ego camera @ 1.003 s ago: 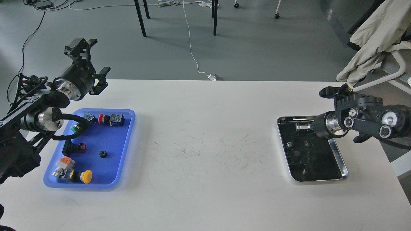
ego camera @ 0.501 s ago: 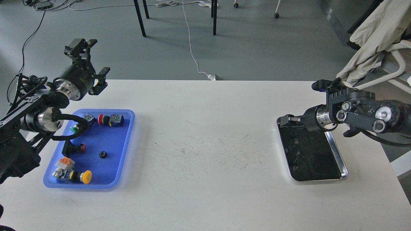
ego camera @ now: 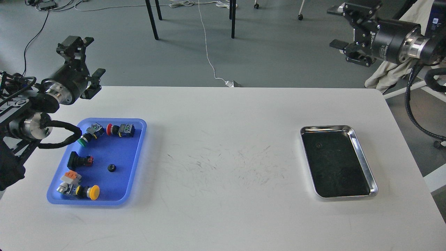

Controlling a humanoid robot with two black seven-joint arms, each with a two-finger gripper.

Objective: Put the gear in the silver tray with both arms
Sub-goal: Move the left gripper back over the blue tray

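Observation:
The silver tray (ego camera: 365, 164) lies on the right side of the white table. A small dark round piece (ego camera: 317, 145), which looks like a gear, lies near its far left corner. Another small black gear (ego camera: 111, 168) lies in the blue tray (ego camera: 139, 153) on the left. My left gripper (ego camera: 85, 55) is open and empty, raised above and behind the blue tray's far left corner. My right gripper (ego camera: 339, 26) is open and empty, high beyond the table's far edge, well above the silver tray.
The blue tray also holds several push-button switches: red (ego camera: 110, 129), green (ego camera: 83, 141) and yellow (ego camera: 93, 191). The white table (ego camera: 223, 167) shows scuff marks in the middle. Chair legs, cables and a cloth-draped chair (ego camera: 393, 73) stand on the floor behind.
My right arm rose from the silver tray up and back to the upper right, leaving the small dark piece in the tray. My left arm shifted slightly left and up.

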